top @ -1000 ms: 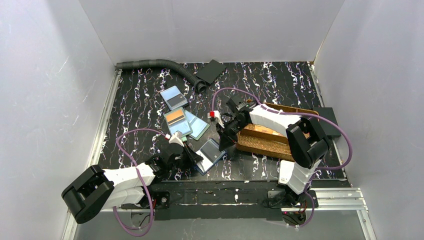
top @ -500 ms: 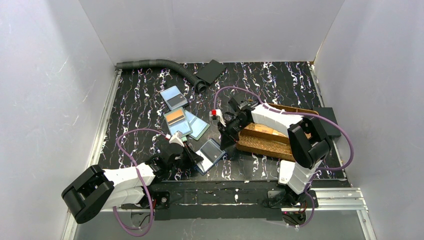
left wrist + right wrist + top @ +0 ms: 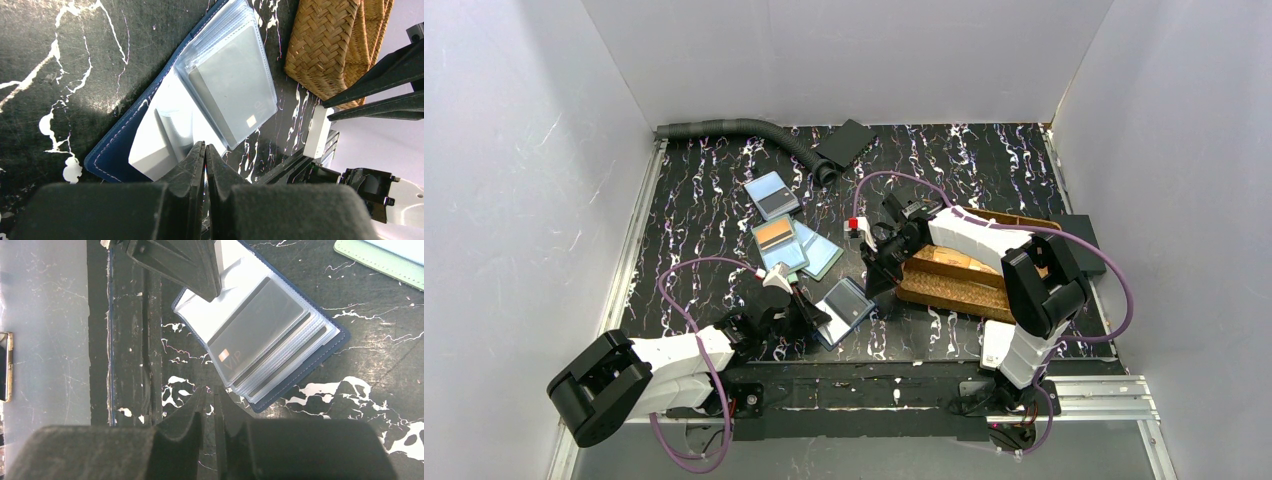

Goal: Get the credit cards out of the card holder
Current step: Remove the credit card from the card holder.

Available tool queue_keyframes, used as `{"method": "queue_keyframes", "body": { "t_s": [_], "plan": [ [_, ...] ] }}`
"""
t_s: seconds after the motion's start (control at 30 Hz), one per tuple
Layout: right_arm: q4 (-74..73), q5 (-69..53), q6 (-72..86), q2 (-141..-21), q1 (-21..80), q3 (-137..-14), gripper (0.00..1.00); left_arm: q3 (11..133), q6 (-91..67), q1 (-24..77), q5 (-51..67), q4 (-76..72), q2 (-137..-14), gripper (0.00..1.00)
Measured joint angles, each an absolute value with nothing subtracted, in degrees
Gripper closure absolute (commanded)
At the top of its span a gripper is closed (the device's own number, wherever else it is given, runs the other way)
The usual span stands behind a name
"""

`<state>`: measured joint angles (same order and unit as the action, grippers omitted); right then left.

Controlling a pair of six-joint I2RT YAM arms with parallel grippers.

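Closest to the bases, the left gripper (image 3: 205, 146) has its fingers pressed together, and the tips rest on the white inner side of the open card holder (image 3: 845, 307), apparently to pin it down. Just beyond, the right gripper (image 3: 210, 395) hovers beside the holder's edge, fingers only slightly apart, pinching nothing. A blue-grey credit card (image 3: 260, 322) sits inside the top clear page. I judge the next move needs a pinch on its exposed edge and a straight slide outward. Farther back lie other card holders (image 3: 776, 238).
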<state>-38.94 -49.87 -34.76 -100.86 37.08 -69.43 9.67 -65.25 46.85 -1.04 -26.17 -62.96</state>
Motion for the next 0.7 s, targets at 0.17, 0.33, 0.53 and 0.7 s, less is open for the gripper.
{"method": "queue_keyframes", "body": {
  "t_s": [0.17, 0.33, 0.53, 0.7],
  "plan": [
    [-38.9, -49.9, -34.8, -100.9, 37.1, -69.4, 0.8, 9.7, -65.3, 46.9, -1.0, -26.2, -63.0, 0.97],
    [-38.9, -49.9, -34.8, -100.8, 37.1, -69.4, 0.8, 9.7, -65.4, 46.9, -1.0, -26.2, -62.9, 0.97],
    [-39.0, -49.9, -34.8, -100.8, 36.9, -69.1, 0.8, 9.7, -65.5, 46.9, -1.0, -26.2, -62.9, 0.97],
    [-39.0, -49.9, -34.8, -100.8, 36.8, -68.8, 0.8, 9.7, -65.6, 46.9, -1.0, -26.2, -62.9, 0.97]
  ]
}}
